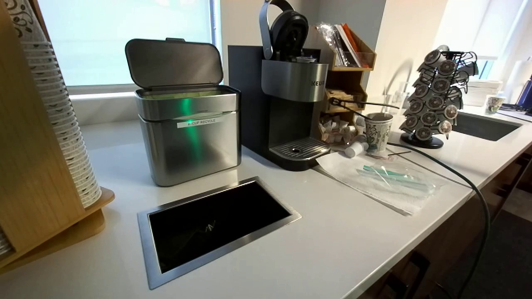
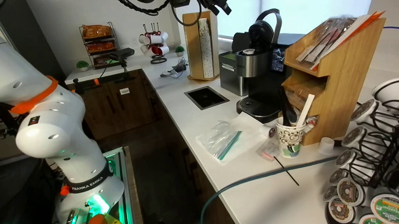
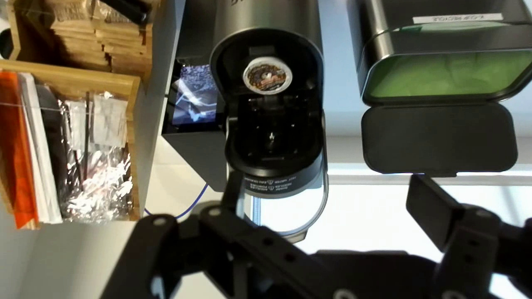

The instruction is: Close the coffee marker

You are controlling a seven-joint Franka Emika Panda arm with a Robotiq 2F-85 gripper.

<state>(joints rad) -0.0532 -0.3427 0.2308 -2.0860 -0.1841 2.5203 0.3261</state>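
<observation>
Brushed steel and black plastic make up the tall single-serve coffee machine (image 1: pixel 294 81), standing on the white counter (image 1: pixel 324 232) between the boxy steel recycling bin (image 1: pixel 193 145) and the pale wooden organiser (image 2: pixel 347 103). Its rounded black lid (image 1: pixel 289 35) is up, the grey arched handle (image 1: pixel 265 33) raised with it. Spread wide and holding nothing, the black two-fingered gripper (image 3: pixel 328 198) is apart from the handle. The machine should be heavy enough to stay put; the lid likely swings stiffly. Smooth surfaces may slip: better to push the handle's crown forward and down than pinch.
</observation>
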